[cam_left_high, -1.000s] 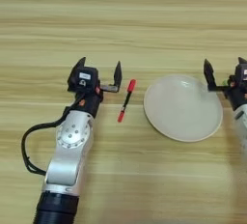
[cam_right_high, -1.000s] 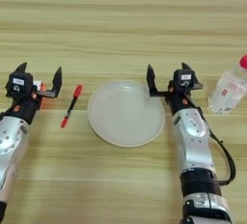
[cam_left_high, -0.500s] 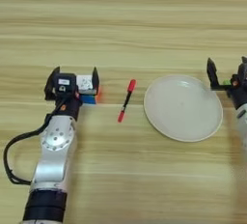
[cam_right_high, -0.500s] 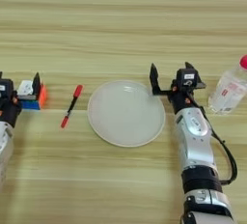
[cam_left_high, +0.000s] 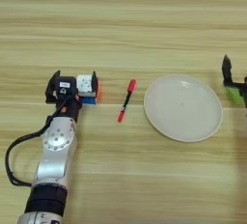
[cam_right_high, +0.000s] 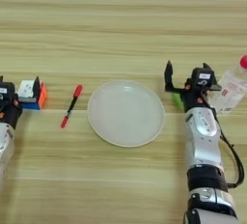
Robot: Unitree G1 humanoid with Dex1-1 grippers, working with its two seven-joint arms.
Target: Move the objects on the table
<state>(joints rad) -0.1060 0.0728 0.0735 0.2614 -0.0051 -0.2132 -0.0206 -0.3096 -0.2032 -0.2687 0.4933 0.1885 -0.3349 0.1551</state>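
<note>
the left gripper [cam_left_high: 72, 84] sits at the left side of the desk [cam_left_high: 123, 20], its two black fingers spread wide. the puzzle cube [cam_left_high: 88, 89] lies between those fingers, close against the right-hand finger, with its white face up, an orange side toward the pen and a blue side toward the robot. whether the fingers touch the cube cannot be told.

the red marker pen [cam_left_high: 126, 100] lies just right of the cube, apart from it, tilted so that its upper end leans to the right. it rests between the cube and the round pale plate [cam_right_high: 126, 113], touching neither.

the right gripper [cam_right_high: 185, 76] is on the far side of the plate, just past the plate's right rim, with its fingers spread wide. the bright-green block [cam_right_high: 178, 101] lies on the desk beneath and between those fingers, mostly hidden by the arm, near the plate's edge. whether the gripper touches it cannot be told.

a clear plastic bottle [cam_right_high: 230, 89] with a red cap stands upright at the right edge, just beside the right gripper.
</note>
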